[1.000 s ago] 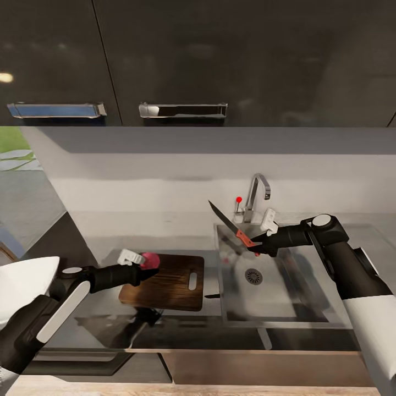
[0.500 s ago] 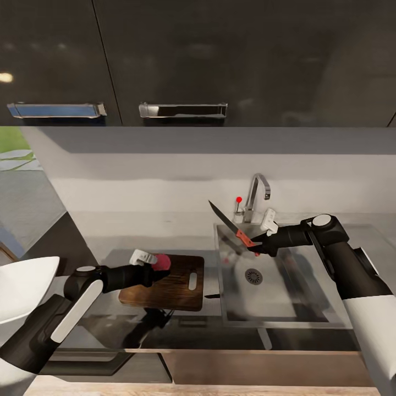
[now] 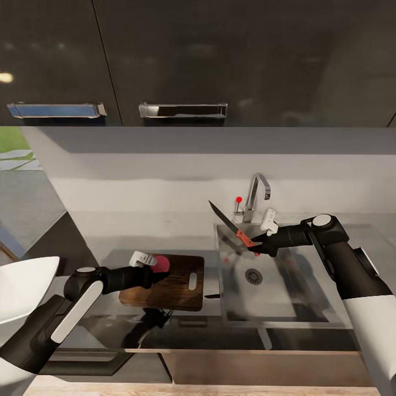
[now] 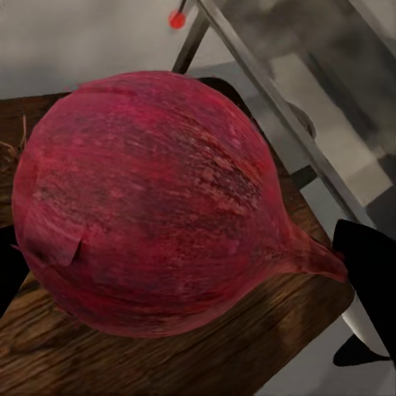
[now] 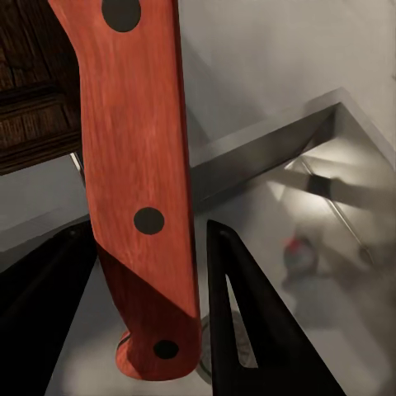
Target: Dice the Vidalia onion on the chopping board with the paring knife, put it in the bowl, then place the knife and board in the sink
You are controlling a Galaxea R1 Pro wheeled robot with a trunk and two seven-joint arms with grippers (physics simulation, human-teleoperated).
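Head view is showing the left gripper holding the rounded pinkish-red Vidalia onion over the far left part of the dark brown wooden chopping board, its fingers closing on the bulb's sides; whether the onion is touching the board I cannot tell. The right gripper is hanging above the stainless steel sink, right of the board, its fingers clamping the red handle of the dark-bladed paring knife, blade pointing up and toward the board. The onion's papery skin is looking slick and round, likely rolling once released. The grey bench is carrying the board.
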